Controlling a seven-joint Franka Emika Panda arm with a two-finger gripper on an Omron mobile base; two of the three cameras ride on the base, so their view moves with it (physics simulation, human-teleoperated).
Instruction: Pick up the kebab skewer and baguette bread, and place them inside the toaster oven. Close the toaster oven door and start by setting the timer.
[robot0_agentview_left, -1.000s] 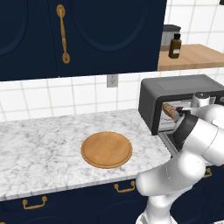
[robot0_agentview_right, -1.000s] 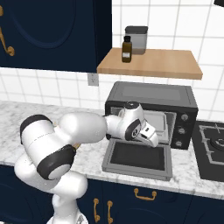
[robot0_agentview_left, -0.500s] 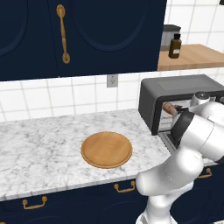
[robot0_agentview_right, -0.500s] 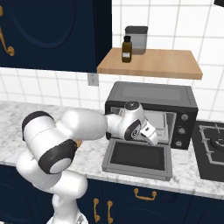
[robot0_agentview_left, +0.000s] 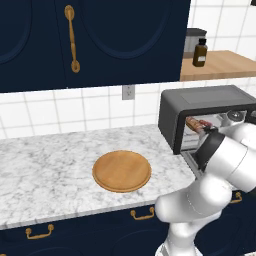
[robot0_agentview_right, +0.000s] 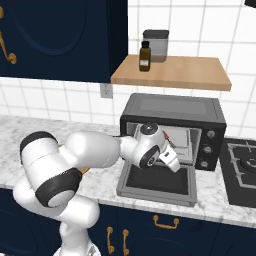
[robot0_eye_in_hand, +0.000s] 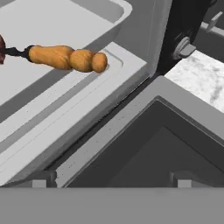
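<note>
Arm: bent across the counter from the base to the oven, its wrist at the oven mouth above the lowered door. Gripper: pointing down and to the right over the door in the right base view; whether the jaws are open or closed cannot be told, since the fingers are too small there and barely rise into the hand view; nothing is seen between them. Skewer: lying inside the oven on the pale tray, an orange-brown handle on a thin dark stick with reddish meat, apart from the gripper, toward the upper left of the hand view; also visible in the oven opening from the left base view. Door: fully open, lying flat in front of the oven, its dark inner panel directly below the hand. Round wooden board: on the marble counter, left of the oven, well apart from it. Brown bottle and grey canister: on the wooden shelf above the oven.
</note>
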